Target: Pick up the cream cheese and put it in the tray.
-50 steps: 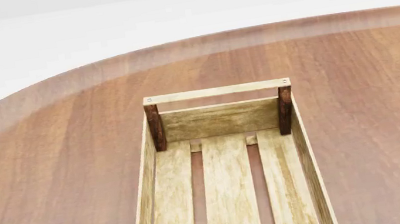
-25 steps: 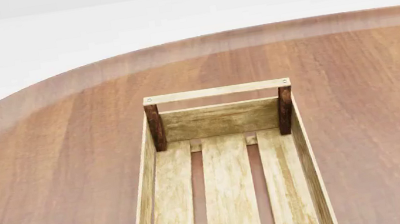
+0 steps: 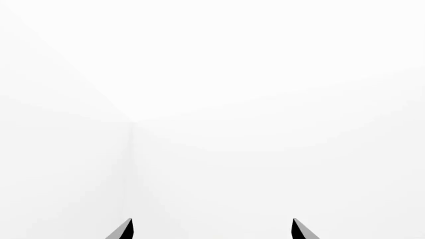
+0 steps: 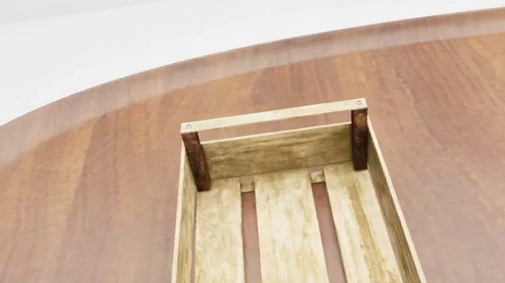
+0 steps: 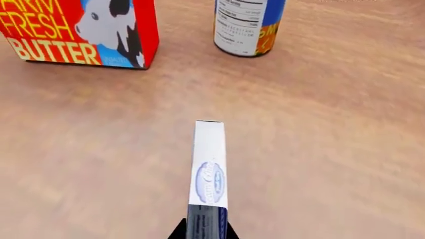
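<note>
Cream cheese (image 5: 209, 172): a thin white box with a blue oval logo, seen edge-on in the right wrist view, reaching out from the right end effector over the bare wooden table (image 5: 332, 149); whether it touches the wood cannot be told.
Right end effector (image 5: 206, 230): only two dark tips show at the picture's edge, pressed close on either side of the box's dark blue end, gripping it.
Butter box (image 5: 86, 30): red-orange, printed with a cow and yellow lettering, standing on the table beyond the cream cheese and to one side, well apart from it.
Can (image 5: 247, 25): blue and orange with a white label panel, upright, beside the butter box with a gap between them, also beyond the cream cheese.
Tray (image 4: 380, 190): light-wood slatted crate with dark corner posts and a handle bar across its far end, lying lengthwise on the table in the head view; nothing lies on the slats that show.
Left end effector (image 3: 211, 230): two dark tips set wide apart against blank white, holding nothing.
</note>
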Tool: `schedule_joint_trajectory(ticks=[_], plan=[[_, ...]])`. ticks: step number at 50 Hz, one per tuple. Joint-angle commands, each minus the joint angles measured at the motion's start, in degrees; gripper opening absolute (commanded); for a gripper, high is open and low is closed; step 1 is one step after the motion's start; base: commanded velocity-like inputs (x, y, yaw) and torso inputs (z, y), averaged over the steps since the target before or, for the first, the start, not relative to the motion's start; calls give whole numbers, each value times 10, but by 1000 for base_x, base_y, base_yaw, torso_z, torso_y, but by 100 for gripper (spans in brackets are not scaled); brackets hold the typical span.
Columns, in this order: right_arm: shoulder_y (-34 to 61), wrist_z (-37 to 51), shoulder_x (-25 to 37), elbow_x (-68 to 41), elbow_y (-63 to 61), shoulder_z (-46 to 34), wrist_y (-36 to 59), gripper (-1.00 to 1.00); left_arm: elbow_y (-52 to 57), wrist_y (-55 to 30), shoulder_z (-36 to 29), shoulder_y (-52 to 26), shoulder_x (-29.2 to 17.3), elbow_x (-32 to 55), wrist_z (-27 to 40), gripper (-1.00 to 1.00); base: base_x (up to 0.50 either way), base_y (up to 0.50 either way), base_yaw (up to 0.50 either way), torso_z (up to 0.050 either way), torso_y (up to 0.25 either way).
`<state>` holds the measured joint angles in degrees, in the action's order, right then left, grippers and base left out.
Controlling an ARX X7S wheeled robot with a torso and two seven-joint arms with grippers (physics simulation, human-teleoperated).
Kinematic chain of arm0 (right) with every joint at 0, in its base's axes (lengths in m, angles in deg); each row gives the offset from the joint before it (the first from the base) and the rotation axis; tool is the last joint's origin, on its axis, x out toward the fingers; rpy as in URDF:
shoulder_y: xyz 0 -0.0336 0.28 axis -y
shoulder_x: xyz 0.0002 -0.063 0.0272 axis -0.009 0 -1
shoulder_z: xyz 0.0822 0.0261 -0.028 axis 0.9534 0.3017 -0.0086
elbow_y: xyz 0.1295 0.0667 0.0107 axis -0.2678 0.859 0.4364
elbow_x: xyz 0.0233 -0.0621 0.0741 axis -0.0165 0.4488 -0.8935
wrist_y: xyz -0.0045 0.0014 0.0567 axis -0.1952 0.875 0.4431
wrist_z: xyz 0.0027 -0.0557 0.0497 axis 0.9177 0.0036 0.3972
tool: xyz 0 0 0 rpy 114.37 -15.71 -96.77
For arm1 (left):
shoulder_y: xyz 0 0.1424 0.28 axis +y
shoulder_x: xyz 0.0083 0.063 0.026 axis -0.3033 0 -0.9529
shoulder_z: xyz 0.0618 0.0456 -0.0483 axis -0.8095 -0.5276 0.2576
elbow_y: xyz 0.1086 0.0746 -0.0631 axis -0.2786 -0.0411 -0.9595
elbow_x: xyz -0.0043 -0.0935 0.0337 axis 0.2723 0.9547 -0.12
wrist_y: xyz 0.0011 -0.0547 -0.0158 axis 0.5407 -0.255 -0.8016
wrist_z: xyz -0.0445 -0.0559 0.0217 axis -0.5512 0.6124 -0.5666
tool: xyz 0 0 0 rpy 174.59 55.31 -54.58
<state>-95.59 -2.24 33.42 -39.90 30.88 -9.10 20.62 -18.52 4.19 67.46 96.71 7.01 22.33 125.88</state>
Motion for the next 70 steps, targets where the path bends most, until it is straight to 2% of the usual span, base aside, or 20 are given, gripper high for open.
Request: schedule_joint_trajectory(ticks=[1,12,24,36,41,50,70], plan=[[-32,8,0,5,-75,-5,4,-100,0,-1,-1,0,-1,-1,2,100,0,0,0,0,0],[-97,32,0,6,-204,-5,5,-100,1,-3,-3,0,-2,-1,3,100,0,0,0,0,1],[-123,22,0,19,-266,-15,-19,-100,-2,-4,-5,-4,-3,1,4,100,0,0,0,0,0],[-146,56,11,82,-365,-35,-21,-100,-3,-3,-6,-6,-6,4,6,100,0,0,0,0,0],[-151,105,17,145,-409,-37,-9,-100,-3,-1,-6,-5,-8,3,7,100,0,0,0,0,0],[-143,146,27,208,-442,-43,13,-100,-2,-2,-6,-6,-9,5,9,100,0,0,0,0,1],[-84,158,73,248,-515,-78,118,-100,0,0,-6,-5,-13,3,15,100,0,0,0,0,0]])
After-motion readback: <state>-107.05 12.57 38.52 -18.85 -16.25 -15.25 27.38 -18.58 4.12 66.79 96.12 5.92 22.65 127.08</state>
